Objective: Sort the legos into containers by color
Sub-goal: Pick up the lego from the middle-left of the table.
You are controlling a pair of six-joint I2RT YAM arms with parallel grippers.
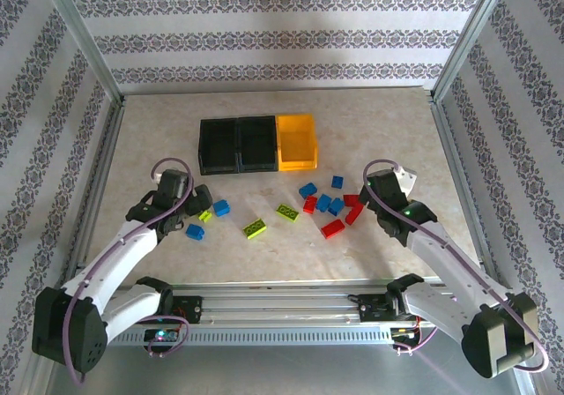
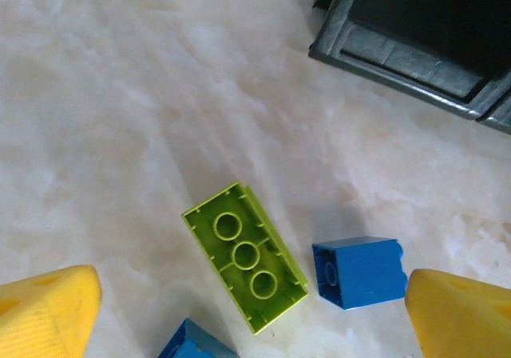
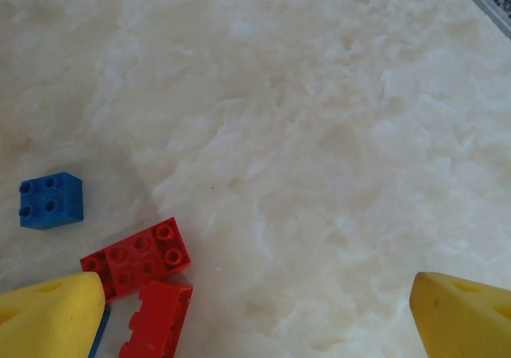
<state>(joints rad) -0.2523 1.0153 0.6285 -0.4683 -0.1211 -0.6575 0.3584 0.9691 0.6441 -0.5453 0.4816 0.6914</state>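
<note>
Three joined bins stand at the back: two black (image 1: 218,145) (image 1: 257,144) and one yellow-orange (image 1: 296,141). Blue, red and lime legos lie scattered on the table in front of them. My left gripper (image 1: 201,197) (image 2: 255,330) is open, low over an upside-down lime brick (image 2: 244,256) (image 1: 205,215), with a blue brick (image 2: 359,272) to its right and another blue brick (image 2: 196,342) at the frame bottom. My right gripper (image 1: 374,187) (image 3: 255,330) is open over bare table; two red bricks (image 3: 137,258) (image 3: 157,320) lie by its left finger (image 3: 48,318).
A black bin's corner (image 2: 415,38) shows at the upper right of the left wrist view. Two more lime bricks (image 1: 255,227) (image 1: 287,212) lie mid-table. A cluster of blue (image 1: 323,203) and red (image 1: 333,228) bricks sits left of the right gripper. Metal frame rails (image 1: 282,289) border the table.
</note>
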